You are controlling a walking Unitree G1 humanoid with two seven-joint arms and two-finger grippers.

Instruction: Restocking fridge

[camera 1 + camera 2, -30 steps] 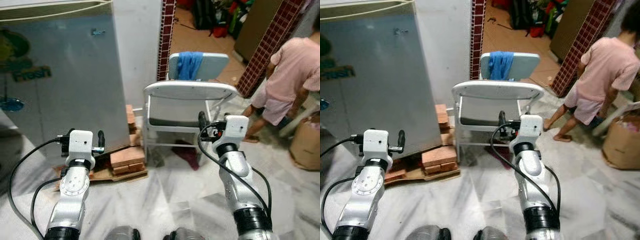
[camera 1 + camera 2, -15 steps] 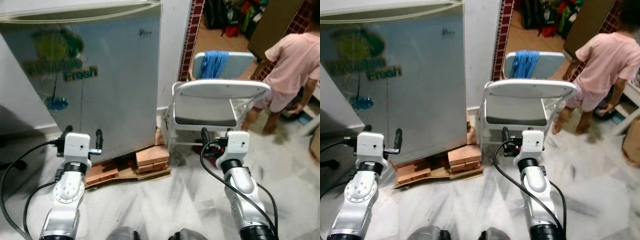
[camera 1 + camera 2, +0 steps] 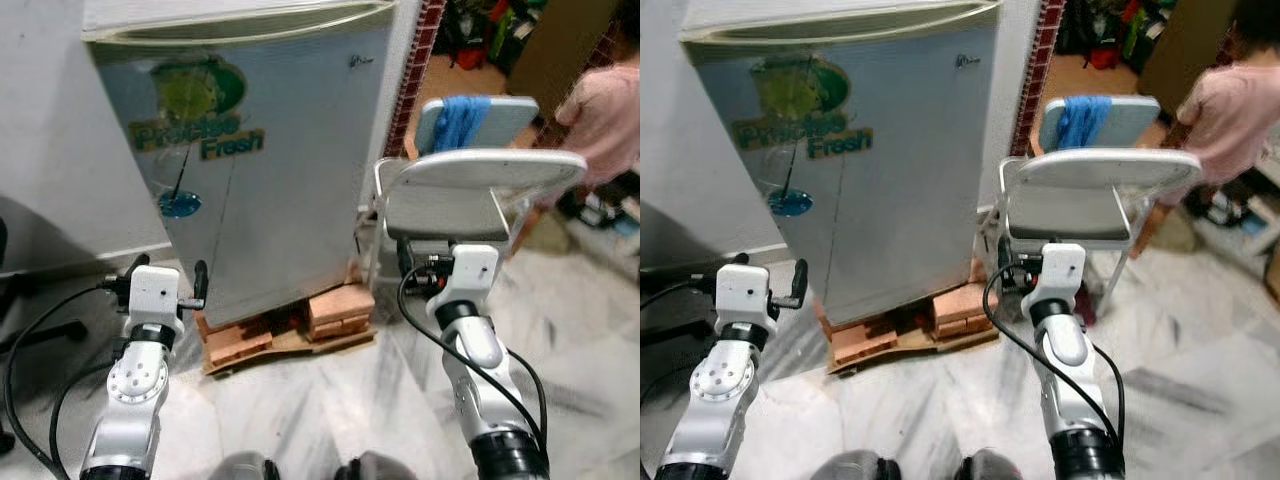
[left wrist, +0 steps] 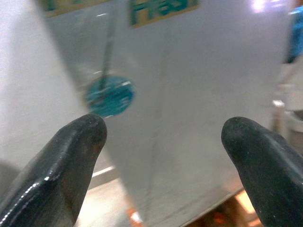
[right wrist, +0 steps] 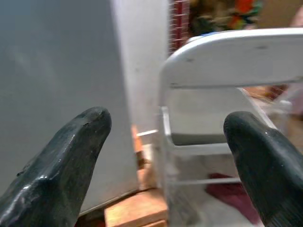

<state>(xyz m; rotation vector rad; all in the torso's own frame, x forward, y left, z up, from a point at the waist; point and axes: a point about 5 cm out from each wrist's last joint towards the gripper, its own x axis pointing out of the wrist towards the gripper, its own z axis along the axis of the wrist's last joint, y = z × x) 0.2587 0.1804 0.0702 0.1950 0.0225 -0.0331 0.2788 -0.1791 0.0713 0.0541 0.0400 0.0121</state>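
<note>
A marble-tiled floor (image 3: 330,390) lay underfoot; the closed silver fridge (image 3: 260,170) stood on bricks (image 3: 340,305) at 12 o'clock, a white folding chair (image 3: 470,190) at 2; left gripper (image 4: 161,156) and right gripper (image 5: 165,156) both gaped wide, empty.

Even, fairly bright indoor light with soft shadows on the wall beside the fridge (image 3: 260,160), while motion blur smears the head views and both wrist views are soft.

- Left gripper (image 4: 161,156), fingers (image 4: 57,161) spread wide, faces the closed fridge (image 4: 199,94).
- A blue round sticker (image 4: 110,96) marks the door, green lettering (image 4: 163,6) above.
</note>
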